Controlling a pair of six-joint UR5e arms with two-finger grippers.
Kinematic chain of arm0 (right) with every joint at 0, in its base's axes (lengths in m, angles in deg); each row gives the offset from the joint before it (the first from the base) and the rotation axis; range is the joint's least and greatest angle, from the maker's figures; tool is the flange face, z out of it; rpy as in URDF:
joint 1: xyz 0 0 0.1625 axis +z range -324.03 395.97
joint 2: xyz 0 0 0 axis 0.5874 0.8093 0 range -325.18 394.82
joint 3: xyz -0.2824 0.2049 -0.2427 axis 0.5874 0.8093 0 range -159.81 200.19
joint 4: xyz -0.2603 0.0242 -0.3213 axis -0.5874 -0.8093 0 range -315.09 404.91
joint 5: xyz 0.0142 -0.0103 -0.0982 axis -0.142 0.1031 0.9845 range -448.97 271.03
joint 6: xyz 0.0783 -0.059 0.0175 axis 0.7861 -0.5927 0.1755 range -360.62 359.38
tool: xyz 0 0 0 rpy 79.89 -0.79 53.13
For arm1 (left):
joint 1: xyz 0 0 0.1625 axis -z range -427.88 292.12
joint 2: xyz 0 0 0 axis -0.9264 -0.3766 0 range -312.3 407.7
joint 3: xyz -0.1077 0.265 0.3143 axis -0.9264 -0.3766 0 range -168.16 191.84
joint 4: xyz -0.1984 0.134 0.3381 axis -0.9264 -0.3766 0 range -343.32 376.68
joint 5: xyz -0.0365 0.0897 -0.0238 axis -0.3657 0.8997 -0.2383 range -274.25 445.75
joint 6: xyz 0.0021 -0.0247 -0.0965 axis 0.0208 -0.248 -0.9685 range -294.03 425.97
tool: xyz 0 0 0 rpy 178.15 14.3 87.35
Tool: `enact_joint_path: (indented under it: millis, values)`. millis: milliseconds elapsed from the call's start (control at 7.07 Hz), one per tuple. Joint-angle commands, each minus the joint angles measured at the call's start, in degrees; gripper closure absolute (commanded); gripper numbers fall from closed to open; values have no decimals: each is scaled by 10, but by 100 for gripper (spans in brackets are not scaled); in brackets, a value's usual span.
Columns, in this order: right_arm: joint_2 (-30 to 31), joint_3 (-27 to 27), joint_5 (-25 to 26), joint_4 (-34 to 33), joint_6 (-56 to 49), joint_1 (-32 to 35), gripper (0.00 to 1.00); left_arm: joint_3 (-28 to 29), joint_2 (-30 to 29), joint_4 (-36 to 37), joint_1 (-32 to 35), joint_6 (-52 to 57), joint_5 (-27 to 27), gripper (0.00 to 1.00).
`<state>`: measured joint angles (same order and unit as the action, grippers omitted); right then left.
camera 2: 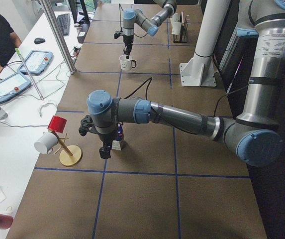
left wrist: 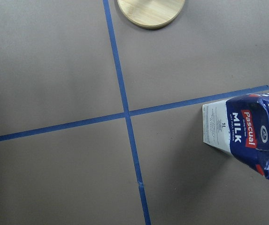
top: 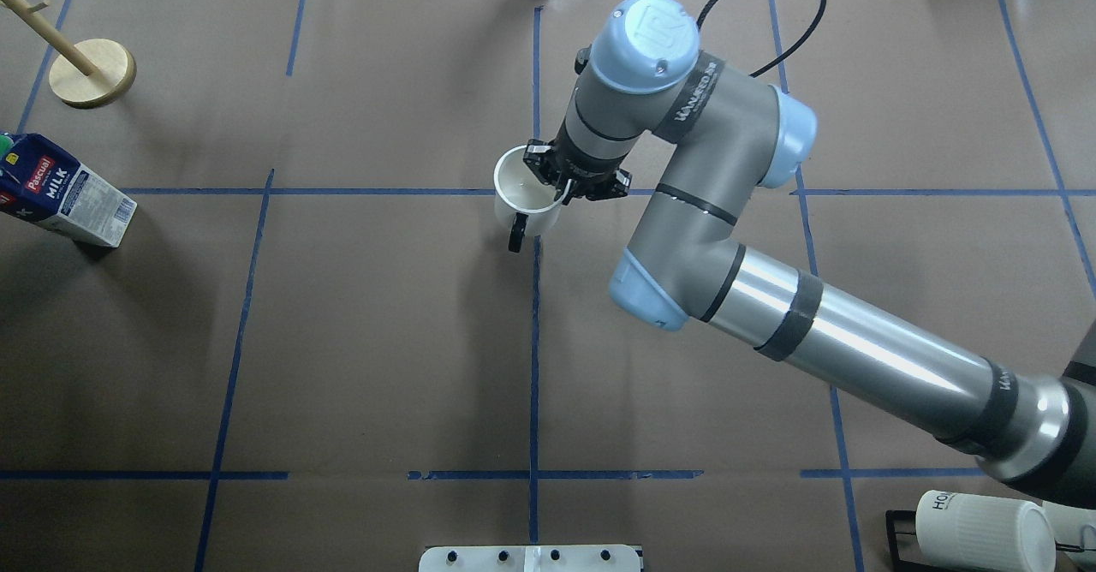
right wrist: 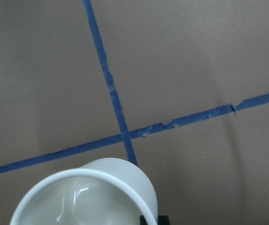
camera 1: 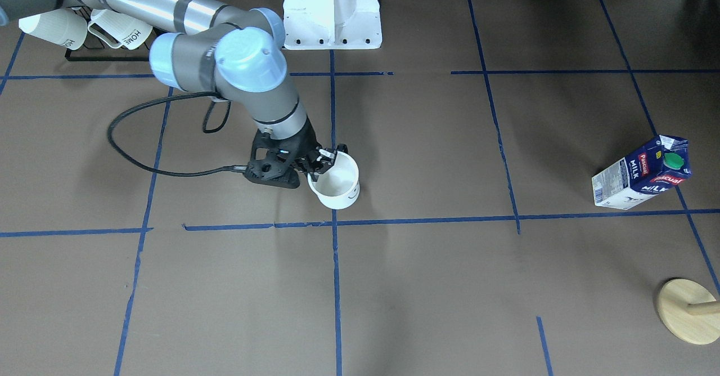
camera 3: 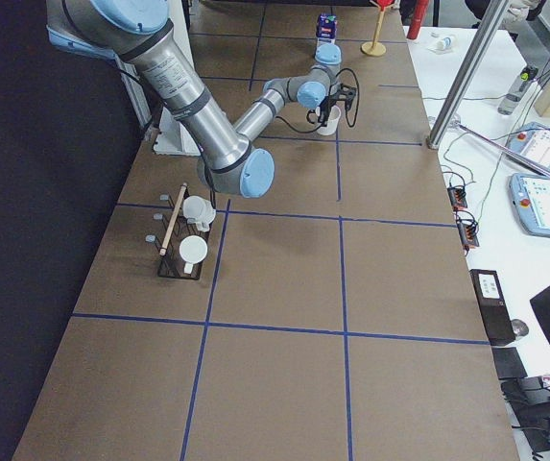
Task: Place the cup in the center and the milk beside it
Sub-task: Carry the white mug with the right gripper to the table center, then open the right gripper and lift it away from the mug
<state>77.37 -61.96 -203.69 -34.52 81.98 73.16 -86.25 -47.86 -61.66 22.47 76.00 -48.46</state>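
The cup (camera 1: 336,183) is a smooth white mug with a small black handle (top: 516,234). It sits close to the centre (camera 1: 334,223), the middle crossing of blue tape, which also shows in the right wrist view (right wrist: 125,136) just past the cup's rim (right wrist: 85,192). My right gripper (camera 1: 328,160) is shut on the cup's rim, one finger inside and one outside. I cannot tell whether the cup rests on the table. The milk (camera 1: 641,174) stands far off near the table's left end (top: 62,199). My left gripper (camera 2: 105,149) hangs beside the milk (left wrist: 247,136); I cannot tell if it is open.
A wooden mug-tree base (camera 1: 687,310) (top: 92,73) stands near the milk. A black rack with ribbed "HOME" mugs (camera 1: 84,30) is at the table's right near corner (top: 985,527). The white robot pedestal (camera 1: 333,10) is behind the centre. A black cable (camera 1: 129,156) loops beside the right wrist.
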Motion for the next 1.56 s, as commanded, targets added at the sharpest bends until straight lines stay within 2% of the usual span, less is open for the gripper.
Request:
enact_joint_path:
  millis: [0, 283, 425, 566, 708, 849, 991, 1132, 1274, 1415]
  values:
    - [-7, 19, 11, -3, -2, -17, 97, 0, 0, 0, 0, 0, 0, 0]
    - [0, 22, 11, -6, -2, -17, 96, -1, 0, -1, 0, 0, 0, 0]
    - [1, 24, 12, -6, -2, -18, 88, -1, 0, -1, 0, 0, 0, 0]
    - [1, 24, 13, -13, -3, -18, 26, -2, -1, -1, 0, 0, -2, 0]
    - [1, 13, 19, -25, -3, -17, 0, 2, -1, -22, 0, 1, -47, 0]
    - [10, -25, 10, -34, -3, 8, 0, -3, -7, -31, -1, -42, -72, 0]
    - [70, -121, -6, -44, -4, 38, 0, -12, -34, -30, -24, -103, -71, 0]
    - [153, -209, -34, -42, -37, 78, 0, -18, -48, -30, -74, -166, -65, 0]
    - [209, -236, -83, -37, -118, 122, 0, -13, -56, -30, -128, -181, -65, 0]
    - [233, -233, -83, -36, -150, 127, 0, -9, -67, -30, -138, -192, -49, 0]
